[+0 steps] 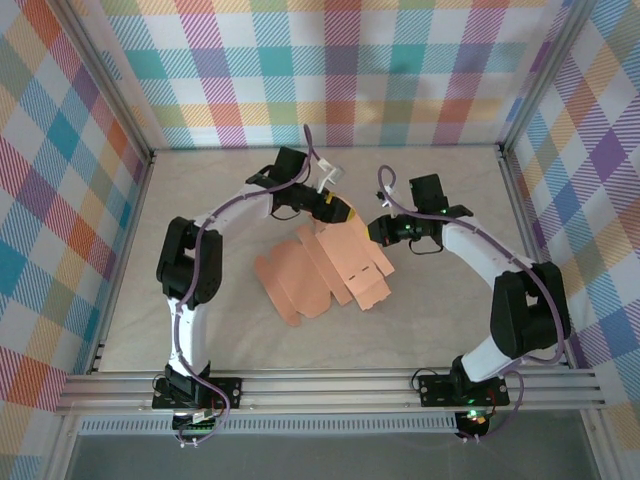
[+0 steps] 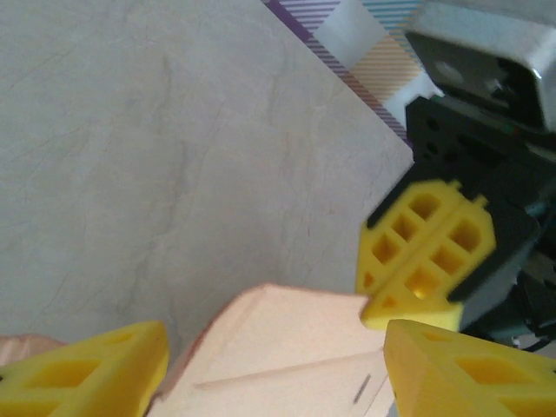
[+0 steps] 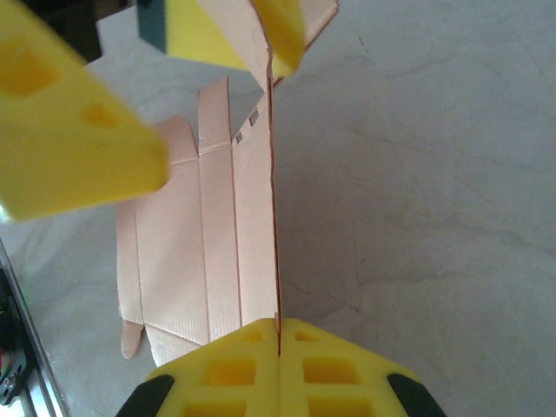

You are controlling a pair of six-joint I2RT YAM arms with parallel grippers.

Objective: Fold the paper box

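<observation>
The left pincer stands open astride the raised far flap of the paper box, which lies mostly flat in the middle of the worktop between the arms; the right pincer is clamped shut on that upright panel's edge. A side-wall fold seems in hand: next, the left likely needs to close and crease while the right steadies the panel
</observation>
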